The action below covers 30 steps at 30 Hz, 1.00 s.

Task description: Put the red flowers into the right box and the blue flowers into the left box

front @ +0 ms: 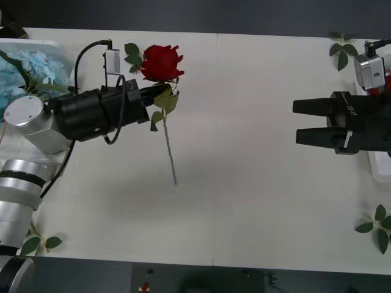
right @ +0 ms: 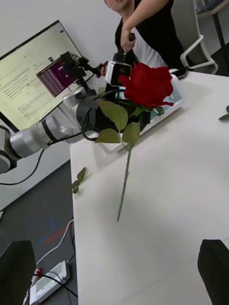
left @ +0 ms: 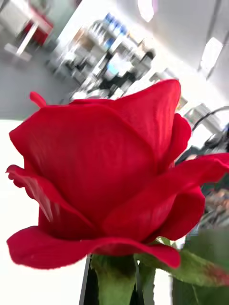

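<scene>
Left gripper [front: 160, 93] fingers clenched on red rose [front: 162, 62] stem over bare mid-table; right gripper [front: 295, 121] fingers parted near right edge.

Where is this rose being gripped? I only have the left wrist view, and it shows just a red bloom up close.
Observer: The left pincer is shut on the red rose at its stem, just under the bloom.
Operator: And the other arm?
Observer: The right pincer is open over the table's right side, well apart from the rose.
Operator: Any blue ones sorted?
Observer: Blue flowers lie in the left box.
</scene>
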### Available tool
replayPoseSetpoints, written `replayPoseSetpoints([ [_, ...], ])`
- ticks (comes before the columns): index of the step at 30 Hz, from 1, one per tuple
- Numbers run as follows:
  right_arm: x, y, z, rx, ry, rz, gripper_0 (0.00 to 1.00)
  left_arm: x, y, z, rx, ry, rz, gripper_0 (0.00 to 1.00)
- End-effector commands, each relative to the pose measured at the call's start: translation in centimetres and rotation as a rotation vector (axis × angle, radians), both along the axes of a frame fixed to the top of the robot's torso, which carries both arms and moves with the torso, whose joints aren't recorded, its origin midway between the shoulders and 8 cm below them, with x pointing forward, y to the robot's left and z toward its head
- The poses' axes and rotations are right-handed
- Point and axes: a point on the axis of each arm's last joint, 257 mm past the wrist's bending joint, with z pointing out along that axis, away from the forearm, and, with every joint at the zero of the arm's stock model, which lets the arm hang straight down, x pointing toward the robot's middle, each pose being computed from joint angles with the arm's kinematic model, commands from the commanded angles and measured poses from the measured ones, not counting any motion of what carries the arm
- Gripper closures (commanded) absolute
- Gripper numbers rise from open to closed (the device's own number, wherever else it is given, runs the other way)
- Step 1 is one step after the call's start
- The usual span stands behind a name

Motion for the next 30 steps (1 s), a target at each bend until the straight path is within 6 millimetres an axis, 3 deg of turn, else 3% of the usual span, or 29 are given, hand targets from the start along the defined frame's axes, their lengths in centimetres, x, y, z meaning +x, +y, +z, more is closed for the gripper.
replayPoseSetpoints([
  [1,0.0,0.7,1.6,0.020,-0.040,0.014,0.00,-1.0,-4.3,3.7,-0.098,-0.073,-0.021,1.00],
  [7,0.0,0.7,1.6,0.019,-0.040,0.013,0.00,-1.8,-10.4,6.9,-0.166,-0.085,0.025,1.00],
  [13,0.0,0.8,1.5,0.019,-0.038,0.011,0.00,-2.8,-14.1,9.0,-0.210,-0.073,0.001,1.00],
  [22,-0.2,1.1,0.5,0.015,-0.014,0.017,0.00,-5.4,-16.7,12.3,-0.285,-0.062,-0.047,1.00],
  [30,0.1,2.8,-1.3,0.033,0.005,-0.004,0.00,-6.5,-16.7,14.8,-0.377,-0.017,-0.085,1.00],
])
